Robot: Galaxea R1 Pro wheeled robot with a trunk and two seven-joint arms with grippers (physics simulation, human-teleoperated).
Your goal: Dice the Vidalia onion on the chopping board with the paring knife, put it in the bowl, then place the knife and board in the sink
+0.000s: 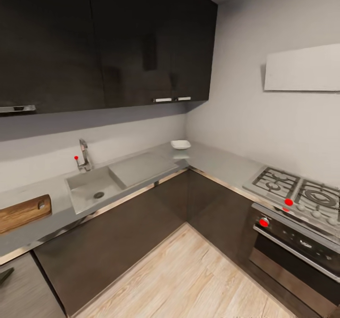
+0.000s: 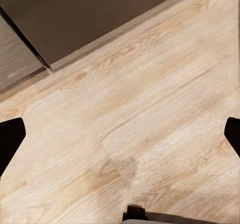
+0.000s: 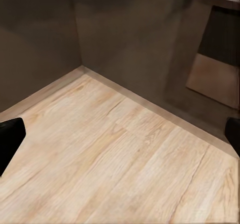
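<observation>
In the head view the kitchen corner lies ahead. The grey steel sink (image 1: 89, 190) sits in the countertop (image 1: 222, 164) with its chrome tap (image 1: 84, 155) behind it; no onion shows in the basin from here. The brown chopping board (image 1: 23, 212) lies on the counter at the far left. A white bowl (image 1: 180, 144) stands in the back corner. The paring knife is out of view. My left gripper (image 2: 120, 134) hangs open over the wood floor, fingertips (image 2: 10, 136) far apart. My right gripper (image 3: 120, 139) is likewise open above the floor near the cabinet corner.
A gas hob (image 1: 297, 190) and an oven (image 1: 297, 247) with silver knobs stand at the right. Dark lower cabinets (image 1: 141, 223) line both walls, black upper cabinets (image 1: 104, 39) hang above. Light wood floor (image 1: 189, 280) stretches between me and the counters.
</observation>
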